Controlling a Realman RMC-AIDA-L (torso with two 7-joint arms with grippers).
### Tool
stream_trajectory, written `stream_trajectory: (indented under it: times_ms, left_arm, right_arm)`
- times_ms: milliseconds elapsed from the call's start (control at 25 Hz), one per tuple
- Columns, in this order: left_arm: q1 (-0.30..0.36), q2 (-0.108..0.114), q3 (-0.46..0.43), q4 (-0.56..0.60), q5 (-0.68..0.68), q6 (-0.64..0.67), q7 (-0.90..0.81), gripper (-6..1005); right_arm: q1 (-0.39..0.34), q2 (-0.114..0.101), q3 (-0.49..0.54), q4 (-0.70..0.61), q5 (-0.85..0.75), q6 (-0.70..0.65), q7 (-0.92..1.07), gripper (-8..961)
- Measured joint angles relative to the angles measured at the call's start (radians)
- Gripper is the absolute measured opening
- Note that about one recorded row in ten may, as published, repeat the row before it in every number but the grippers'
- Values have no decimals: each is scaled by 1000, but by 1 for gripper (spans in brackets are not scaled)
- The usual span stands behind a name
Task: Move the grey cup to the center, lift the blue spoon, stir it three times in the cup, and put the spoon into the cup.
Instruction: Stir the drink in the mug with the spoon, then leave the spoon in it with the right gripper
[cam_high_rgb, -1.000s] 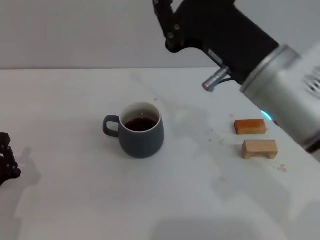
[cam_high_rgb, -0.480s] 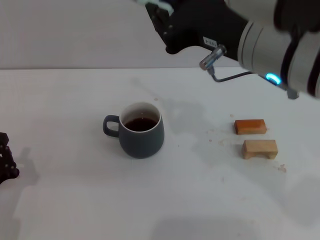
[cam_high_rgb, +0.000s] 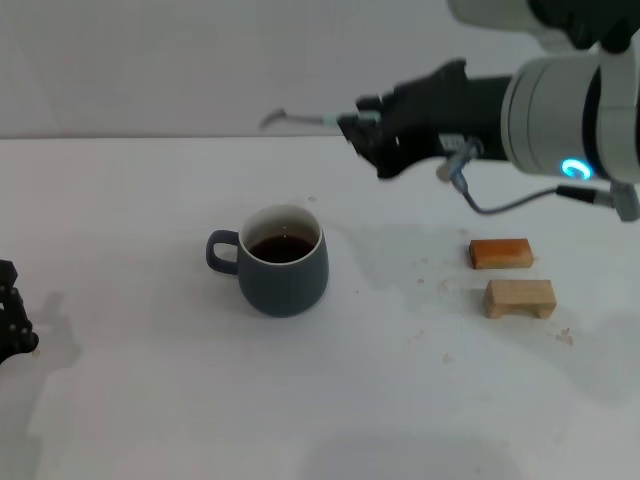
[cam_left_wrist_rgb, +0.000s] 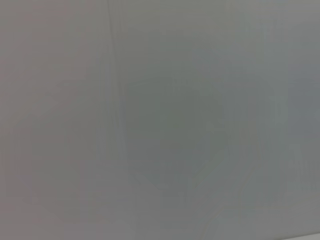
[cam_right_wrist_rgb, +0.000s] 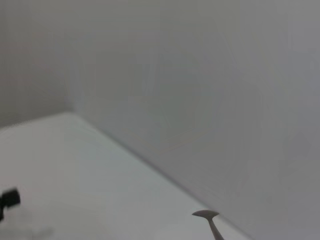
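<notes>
Grey cup (cam_high_rgb: 282, 262) sat at table centre; your right gripper (cam_high_rgb: 362, 130), clamped on the blue spoon (cam_high_rgb: 300, 118), had swung it level at the cup's 12 o'clock. Stirring was next. Your left gripper (cam_high_rgb: 12, 325) waited at 9 o'clock; its opening I could not tell.

Probably the blue spoon (cam_right_wrist_rgb: 210, 220), airborne

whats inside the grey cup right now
Only dark brown liquid shows inside the grey cup; its bottom is covered. The blue spoon is held above the table by the right gripper.
</notes>
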Motion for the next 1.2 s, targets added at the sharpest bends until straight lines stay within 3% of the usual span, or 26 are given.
stream_trajectory:
  times_ms: [240,440,720,1200]
  left_arm:
    - [-3,0,2,-3,0,0,0,-2]
    - [-3,0,2,-2,1,0,0,-2]
    - [0,0,2,-5,1,0,0,-2]
    - [3,-2,1,-7,1,4,0,-2]
  right_arm:
    - [43,1,5,-27,-2,139,12,159]
    - [53,1,2,-28,-3,177,18,159]
    - [54,1,-2,-44,-3,188,21,159]
    - [92,2,-49,-181,4,115,10,160]
